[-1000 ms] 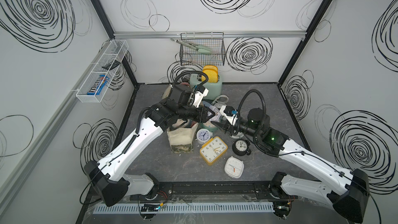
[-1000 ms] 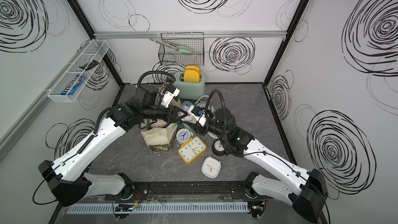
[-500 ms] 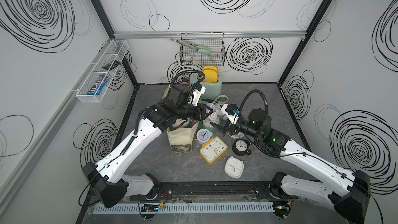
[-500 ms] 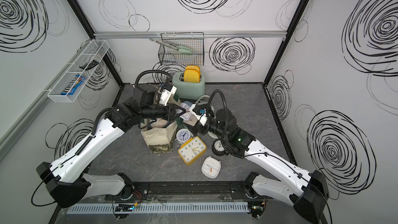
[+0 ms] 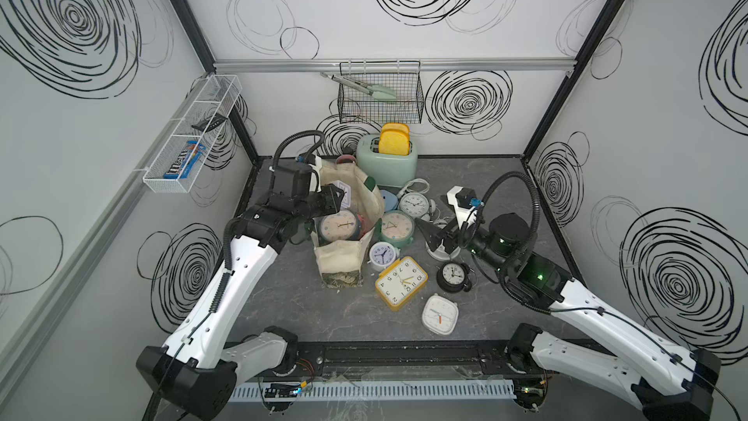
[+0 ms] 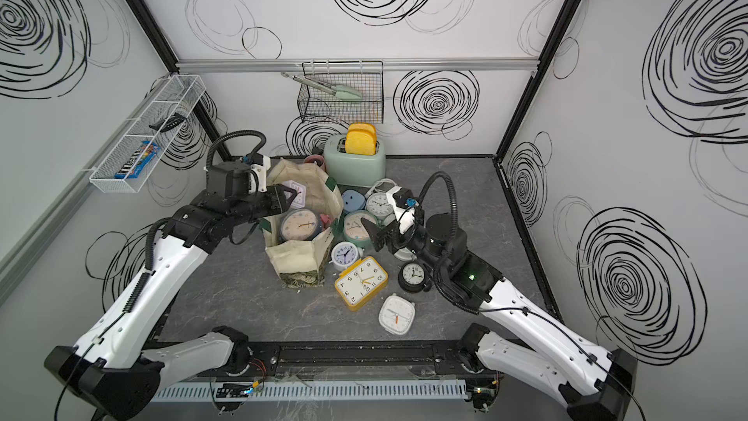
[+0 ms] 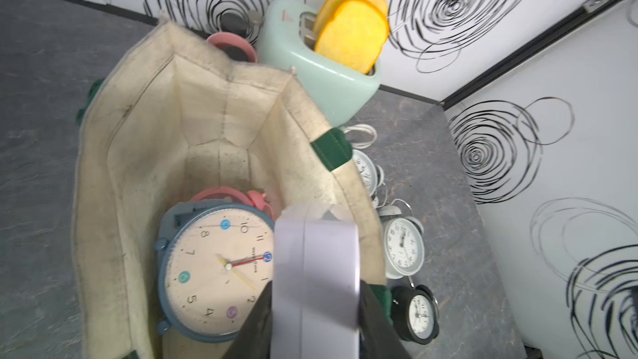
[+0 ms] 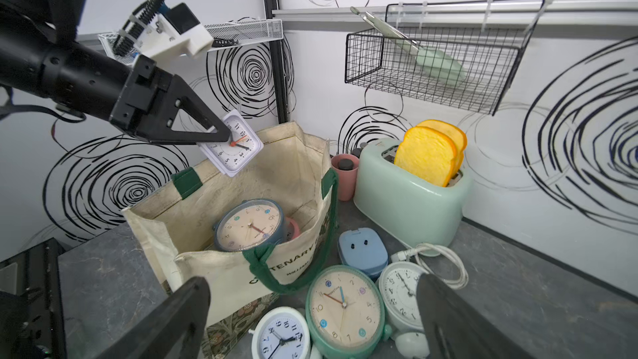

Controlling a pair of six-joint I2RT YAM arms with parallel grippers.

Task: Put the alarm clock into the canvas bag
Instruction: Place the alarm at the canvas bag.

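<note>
The canvas bag (image 5: pixel 339 255) (image 6: pixel 294 255) stands open on the table left of centre, cream with green handles. A big blue-rimmed clock (image 5: pixel 339 225) (image 7: pixel 214 267) lies inside it on a pink one. My left gripper (image 5: pixel 338 196) (image 7: pixel 316 288) is shut on a small white square alarm clock (image 5: pixel 343 191) (image 6: pixel 295 192) (image 8: pixel 232 144) and holds it just above the bag's mouth (image 8: pixel 276 167). My right gripper (image 5: pixel 435 236) (image 8: pixel 310 283) hangs open and empty to the right of the bag, over the clocks on the table.
Loose clocks lie right of the bag: a green one (image 5: pixel 396 228), white round ones (image 5: pixel 413 204) (image 5: pixel 381 255), a yellow one (image 5: pixel 400 282), a black one (image 5: pixel 453 276), a white square one (image 5: pixel 440 313). A mint toaster (image 5: pixel 386 159) stands behind the bag. A wire basket (image 5: pixel 380 97) hangs on the back wall.
The two grippers were together over the bag's right side. The right one opened wide and drew back to the right. The left one, gripping the white clock, shifted left over the bag.
</note>
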